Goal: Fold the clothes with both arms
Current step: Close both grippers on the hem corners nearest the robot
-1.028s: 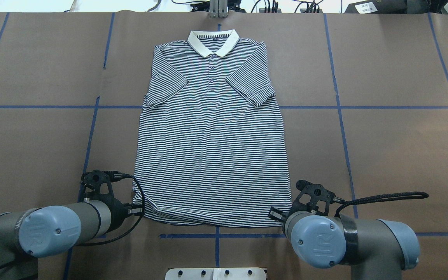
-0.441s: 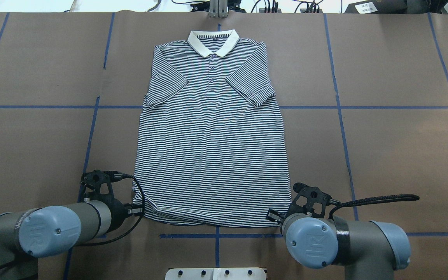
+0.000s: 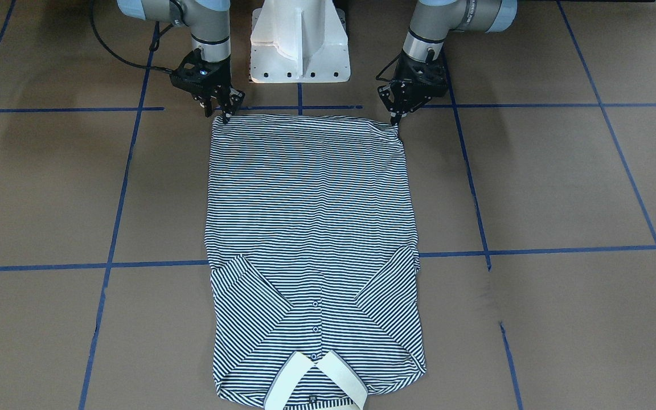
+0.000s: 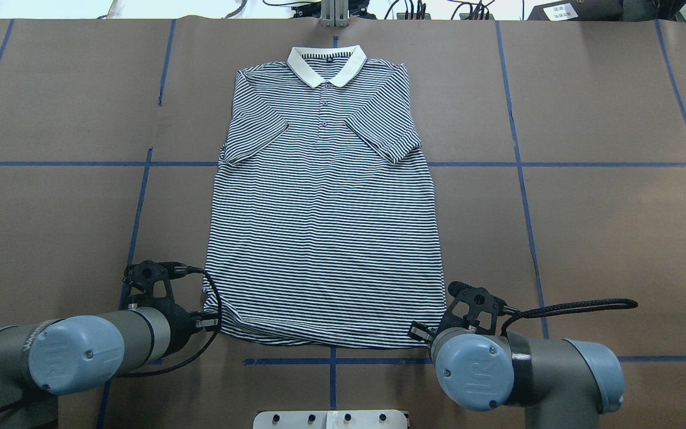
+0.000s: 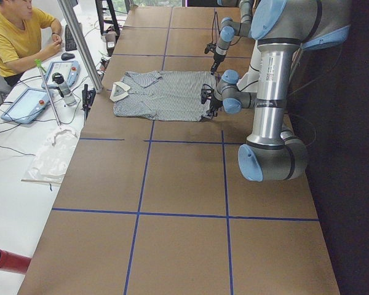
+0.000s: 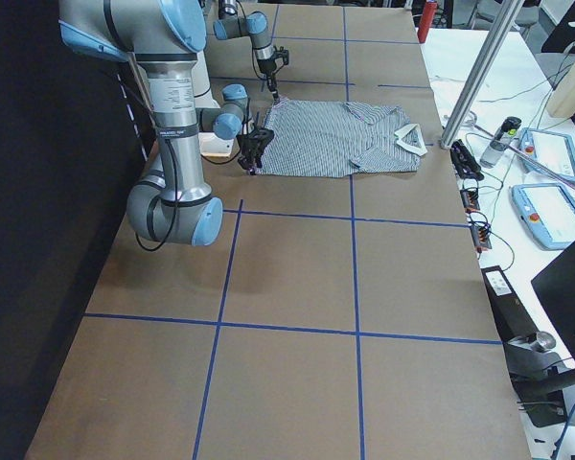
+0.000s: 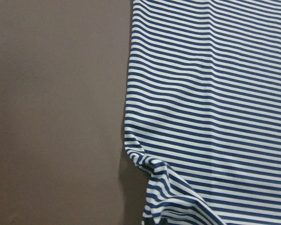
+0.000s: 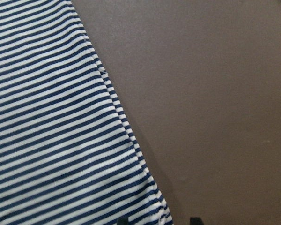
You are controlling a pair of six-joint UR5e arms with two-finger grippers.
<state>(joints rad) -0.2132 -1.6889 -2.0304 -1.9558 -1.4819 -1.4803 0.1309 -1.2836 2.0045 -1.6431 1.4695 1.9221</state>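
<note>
Fingers: on the left gripper (image 3: 395,118) we see them pinched together on one hem corner of the shirt (image 4: 325,238); on the right gripper (image 3: 221,117) they are narrowly parted, astride the other corner.
Shirt: flat at overhead centre, collar (image 4: 304,62) toward the top edge, sleeves (image 4: 253,137) folded inward.
Writing: dark neck label (image 4: 327,58), too small for us to read.
Materials: thin navy-white striped knit, cream collar; table (image 4: 587,226) of brown paper with a blue tape grid (image 4: 557,164).

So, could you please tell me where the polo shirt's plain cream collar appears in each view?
Front-facing: plain cream collar, bottom centre.
Overhead: collar, top centre.
Exterior left: collar, upper left.
Exterior right: collar, upper right.
Left wrist: absent.
Right wrist: absent.
Landmark: the navy-and-white striped polo shirt, whose neck end it marks.
</note>
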